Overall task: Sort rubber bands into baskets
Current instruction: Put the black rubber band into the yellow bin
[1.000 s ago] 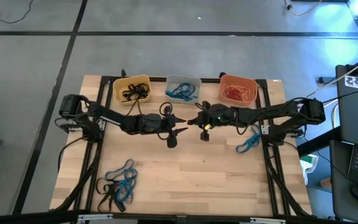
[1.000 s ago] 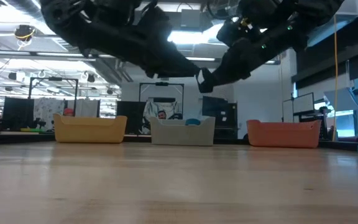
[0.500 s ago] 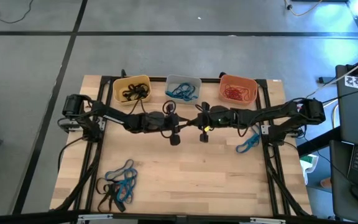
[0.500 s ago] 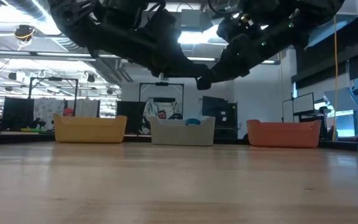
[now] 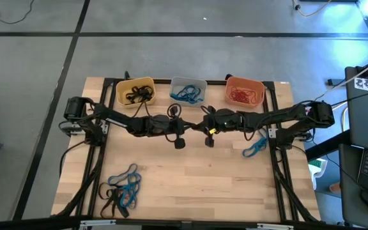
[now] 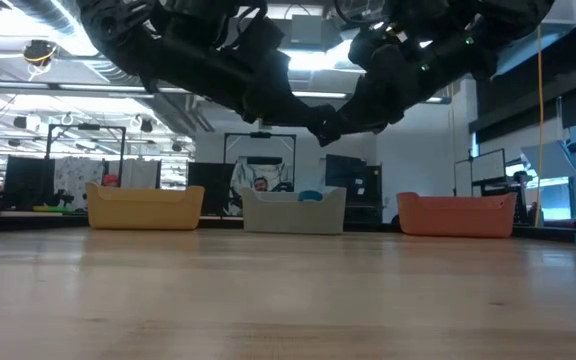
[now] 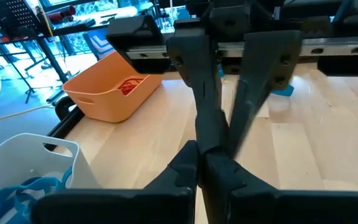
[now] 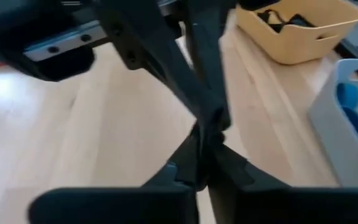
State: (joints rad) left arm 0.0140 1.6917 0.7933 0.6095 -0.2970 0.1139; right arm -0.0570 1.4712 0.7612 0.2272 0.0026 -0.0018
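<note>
Both arms reach in over the middle of the desk [image 5: 190, 179] and meet tip to tip just in front of the pale grey basket [image 5: 188, 84]. The left pincer [image 5: 190, 126] has its fingers pressed together. In the left wrist view its two fingertips [image 7: 219, 165] touch, with the other arm's fingers right ahead of them. The right pincer [image 5: 201, 126] looks nearly closed, its fingers crossing at the tips in the right wrist view. Whether a rubber band is caught between the two pincers cannot be told, as the tips are dark and overlap.

The three baskets stand in a row along the far edge of the desk. The yellow basket [image 5: 135, 84] is toward the left and holds black bands [image 5: 138, 95]. The pale grey one is in the middle and holds blue bands [image 5: 187, 96]. The orange basket [image 5: 245, 85] is toward the right and holds red-orange bands [image 5: 243, 96].

Loose bands remain on the desk. A mixed heap of blue and black bands [image 5: 121, 190] lies near the front left corner. A small blue bunch [image 5: 255, 148] lies by the right edge, beneath the right arm. From the low view both pincers hang well above the desk surface, in front of the grey basket [image 6: 295, 212].
</note>
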